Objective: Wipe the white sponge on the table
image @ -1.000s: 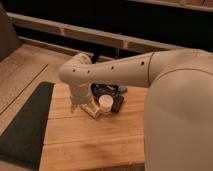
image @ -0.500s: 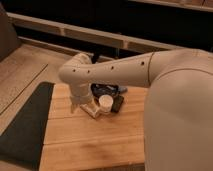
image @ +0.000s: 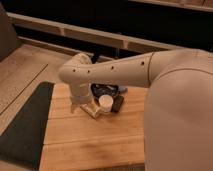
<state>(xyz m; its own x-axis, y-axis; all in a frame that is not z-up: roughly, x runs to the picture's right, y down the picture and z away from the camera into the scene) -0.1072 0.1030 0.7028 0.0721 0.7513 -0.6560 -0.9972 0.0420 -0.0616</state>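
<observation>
Farthest left of the jaws, we see a flat dark grey mat (image: 22, 125) lying along the left edge of the large rectangular light bamboo table (image: 85, 145), whose wide planks run under the jaws and towards us. The gripper (image: 92, 109) is well above the tabletop, towards the table's far side, below the white jointed arm (image: 115, 70) that reaches in from the right. The jaws stand part open; we cannot tell whether they hold anything. Just right of the jaws sits a small white rounded object (image: 105, 103); we cannot tell whether it is the sponge. Behind the jaws and slightly right lies a flat blue-black thing (image: 106, 90). A small black oblong item (image: 118, 103) sits just beside the white object, on its right. Well right of the jaws, the robot's broad white body (image: 180, 120) fills the view.
</observation>
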